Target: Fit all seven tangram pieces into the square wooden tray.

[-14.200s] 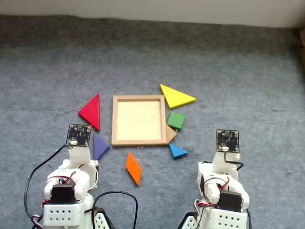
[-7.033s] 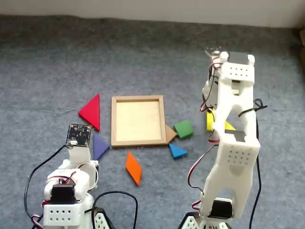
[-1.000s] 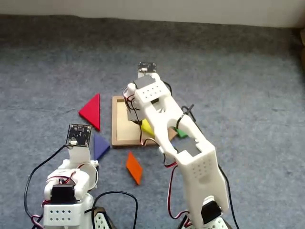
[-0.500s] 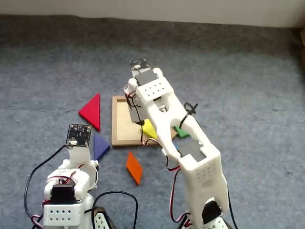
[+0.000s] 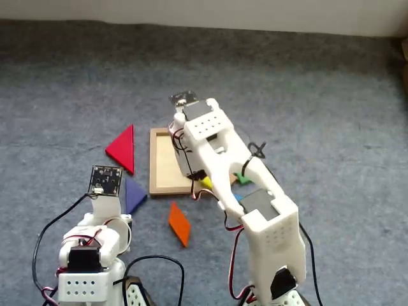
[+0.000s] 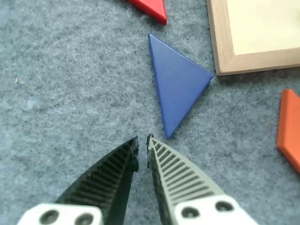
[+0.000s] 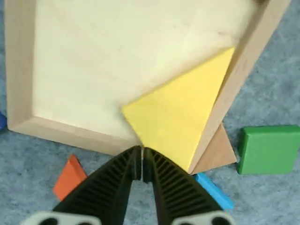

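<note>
Yellow triangle (image 7: pixel 180 124) is lying mostly inside the square wooden tray (image 7: pixel 18 70), one edge running along a tray wall, the end by the jaws overlapping another wall, so it isn't sitting flat yet. Right gripper (image 7: pixel 141 157) is hanging over that wall w/ jaws clenched, apparently on the triangle's edge (contact itself is hard to make out). Seating the first piece is the step in hand. Six others are waiting on the bench (image 5: pixel 306 115), e.g. green square (image 7: pixel 268 149) and tan triangle (image 7: pixel 218 152) just outside the tray. Next move is calling for easing the yellow piece inward till it's dropping flat into a corner, then letting go. Left gripper (image 6: pixel 142 140) is hovering beside the dark blue triangle (image 6: pixel 176 82), jaws slightly open, holding nothing.
</note>
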You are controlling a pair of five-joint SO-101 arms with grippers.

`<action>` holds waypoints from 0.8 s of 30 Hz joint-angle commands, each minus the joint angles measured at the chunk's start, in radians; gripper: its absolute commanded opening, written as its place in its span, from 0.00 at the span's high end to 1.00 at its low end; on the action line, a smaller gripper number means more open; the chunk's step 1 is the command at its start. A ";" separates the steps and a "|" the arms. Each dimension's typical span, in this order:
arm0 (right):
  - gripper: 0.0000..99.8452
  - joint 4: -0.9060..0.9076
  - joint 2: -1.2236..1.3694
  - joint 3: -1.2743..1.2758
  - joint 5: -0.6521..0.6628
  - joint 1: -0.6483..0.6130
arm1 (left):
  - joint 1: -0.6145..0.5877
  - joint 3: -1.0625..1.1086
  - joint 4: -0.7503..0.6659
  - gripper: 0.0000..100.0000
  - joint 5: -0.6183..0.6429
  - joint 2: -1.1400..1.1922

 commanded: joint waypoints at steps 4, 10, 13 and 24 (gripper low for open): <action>0.99 -0.131 -0.071 0.082 0.015 -0.004 | -0.005 0.019 0.005 0.95 -0.006 -0.036; 0.99 -0.216 -0.071 0.082 0.080 0.024 | -0.005 0.019 0.005 0.95 -0.006 -0.036; 0.99 -0.272 -0.071 0.082 0.084 0.058 | -0.005 0.019 0.005 0.95 -0.006 -0.036; 0.99 -0.259 -0.127 0.079 0.084 0.059 | -0.005 0.019 0.005 0.95 -0.006 -0.036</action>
